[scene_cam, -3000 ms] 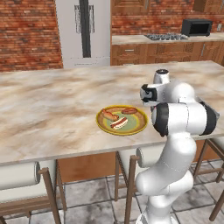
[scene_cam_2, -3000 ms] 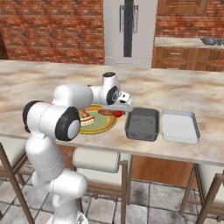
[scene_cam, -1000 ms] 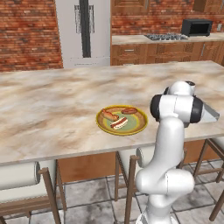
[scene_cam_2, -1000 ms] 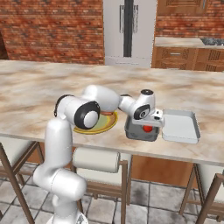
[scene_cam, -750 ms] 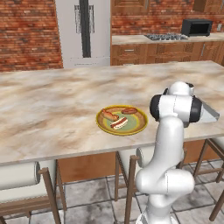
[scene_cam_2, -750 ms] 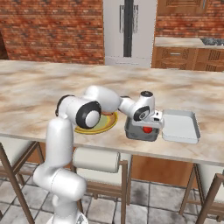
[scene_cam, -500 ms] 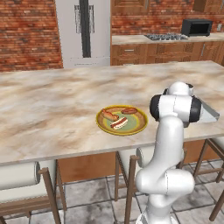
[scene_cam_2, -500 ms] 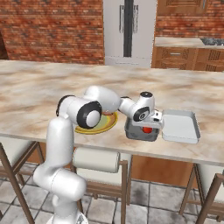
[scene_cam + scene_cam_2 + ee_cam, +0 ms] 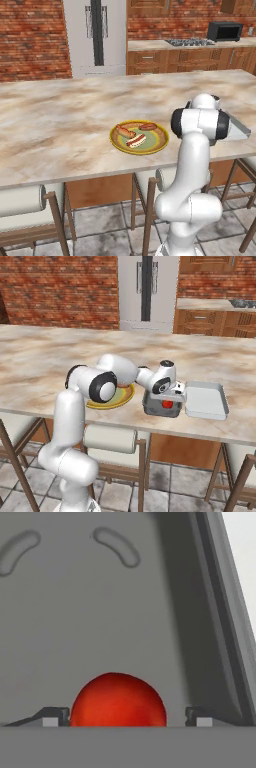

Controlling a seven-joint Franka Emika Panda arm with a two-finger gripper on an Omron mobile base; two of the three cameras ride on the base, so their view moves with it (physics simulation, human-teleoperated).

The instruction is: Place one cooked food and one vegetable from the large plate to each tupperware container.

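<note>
Gripper (image 9: 125,716) fingers now spread apart, off red tomato (image 9: 118,700) in darker tupperware container (image 9: 161,406); rim close right.

Tomato (image 9: 118,700) underside behind grey band

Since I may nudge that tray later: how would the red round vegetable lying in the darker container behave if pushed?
The red vegetable looks round and smooth, so it would probably roll rather than slide. The darker container has a flat floor, so little would stop it before the raised rim. With the jaws standing apart on either side of it, nothing appears to hold it.
</note>
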